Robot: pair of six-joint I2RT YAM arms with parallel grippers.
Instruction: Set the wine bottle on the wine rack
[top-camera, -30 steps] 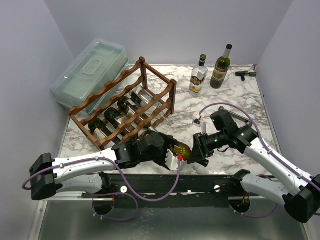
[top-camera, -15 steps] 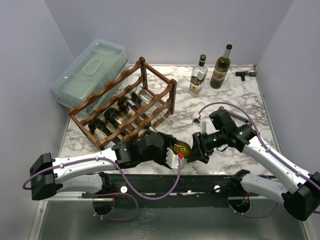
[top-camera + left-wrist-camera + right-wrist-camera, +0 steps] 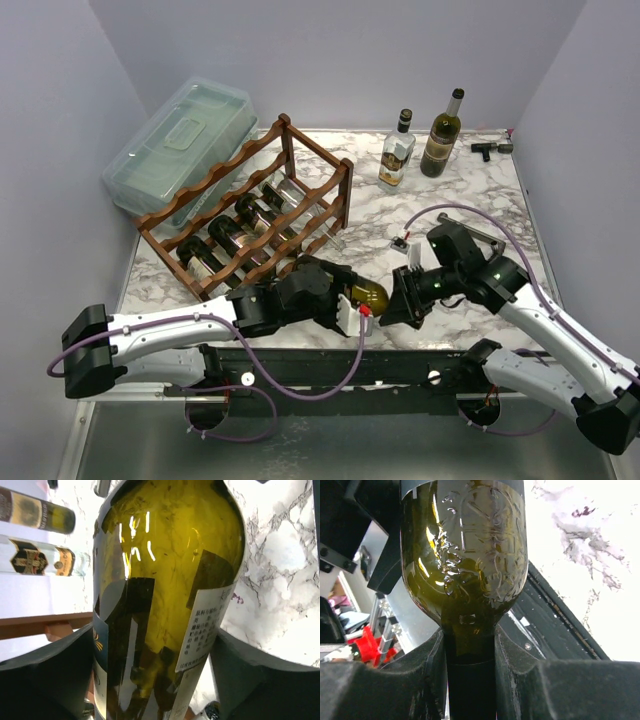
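Treat the wine bottle point(image 3: 370, 295), lower centre, as heavy slick glass: left gripper point(image 3: 346, 306) is opening around its body, right gripper point(image 3: 392, 301) grips its neck.

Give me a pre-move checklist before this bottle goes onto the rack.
1. Left gripper is opening around the wine bottle's body: ok.
2. Right gripper shut on the neck: ok.
3. Wine rack top rails free, stored bottles lying lower: ok.
4. Two upright bottles stand at the far edge, off the path: ok.
5. Bottle's cap in place: cannot tell, hidden.
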